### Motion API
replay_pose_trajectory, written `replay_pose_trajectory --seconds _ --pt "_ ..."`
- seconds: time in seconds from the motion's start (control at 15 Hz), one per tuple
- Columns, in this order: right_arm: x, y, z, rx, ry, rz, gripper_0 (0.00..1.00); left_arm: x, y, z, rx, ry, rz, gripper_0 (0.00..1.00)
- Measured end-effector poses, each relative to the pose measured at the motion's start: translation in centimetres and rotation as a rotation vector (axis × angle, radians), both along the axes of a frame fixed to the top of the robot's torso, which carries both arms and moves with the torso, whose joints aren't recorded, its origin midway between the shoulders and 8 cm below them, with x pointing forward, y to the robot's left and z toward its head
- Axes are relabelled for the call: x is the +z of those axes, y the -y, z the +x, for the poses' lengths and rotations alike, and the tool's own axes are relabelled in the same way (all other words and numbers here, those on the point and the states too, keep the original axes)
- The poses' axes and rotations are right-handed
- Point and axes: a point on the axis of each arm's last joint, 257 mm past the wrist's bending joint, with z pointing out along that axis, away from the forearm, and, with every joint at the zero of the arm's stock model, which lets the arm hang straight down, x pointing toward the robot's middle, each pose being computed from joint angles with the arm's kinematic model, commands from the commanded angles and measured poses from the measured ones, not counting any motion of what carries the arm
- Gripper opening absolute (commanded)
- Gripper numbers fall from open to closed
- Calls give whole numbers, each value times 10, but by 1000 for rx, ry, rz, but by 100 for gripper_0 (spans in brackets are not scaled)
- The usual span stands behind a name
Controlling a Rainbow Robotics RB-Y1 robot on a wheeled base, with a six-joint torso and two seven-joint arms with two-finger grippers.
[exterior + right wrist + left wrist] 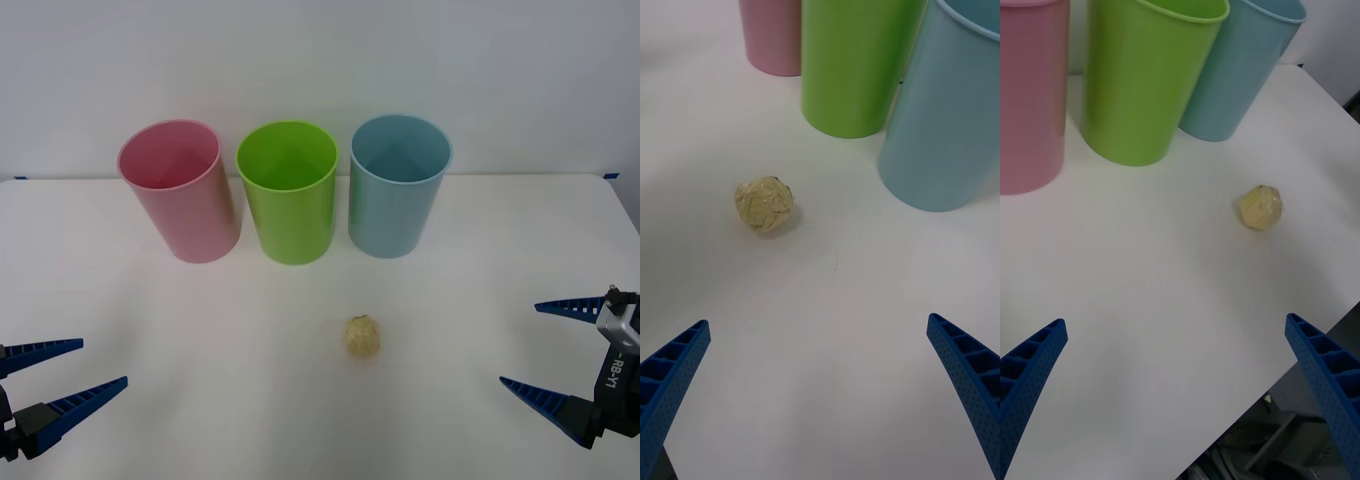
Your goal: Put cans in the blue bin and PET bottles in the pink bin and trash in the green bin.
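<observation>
Three tall cup-shaped bins stand in a row at the back of the white table: the pink bin (180, 190) on the left, the green bin (290, 192) in the middle, the blue bin (398, 185) on the right. The trash (363, 336), a small crumpled beige-yellow ball, lies in front of the blue and green bins; it also shows in the wrist views (764, 204) (1262, 206). My left gripper (75, 370) hangs open at the near left. My right gripper (525, 345) hangs open at the near right. Both are apart from the trash, holding nothing.
The white table (200, 330) runs wide between the grippers and the bins. Its near edge (1285, 367) shows in the left wrist view, with floor and equipment below. A pale wall rises behind the bins.
</observation>
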Motion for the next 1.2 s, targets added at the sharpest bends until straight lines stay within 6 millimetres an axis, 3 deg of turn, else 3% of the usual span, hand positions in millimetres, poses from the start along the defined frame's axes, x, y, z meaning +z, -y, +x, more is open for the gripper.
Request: replay_pose_trajectory --seconds 0.47,1.0,1.2 --pt "2 -1 3 -5 6 9 100 0 0 0 0 0 0 100" --pt "30 8 12 21 -6 -103 100 0 0 0 0 0 0 100" --pt "39 -1 15 28 -31 -119 100 0 0 0 0 0 0 100"
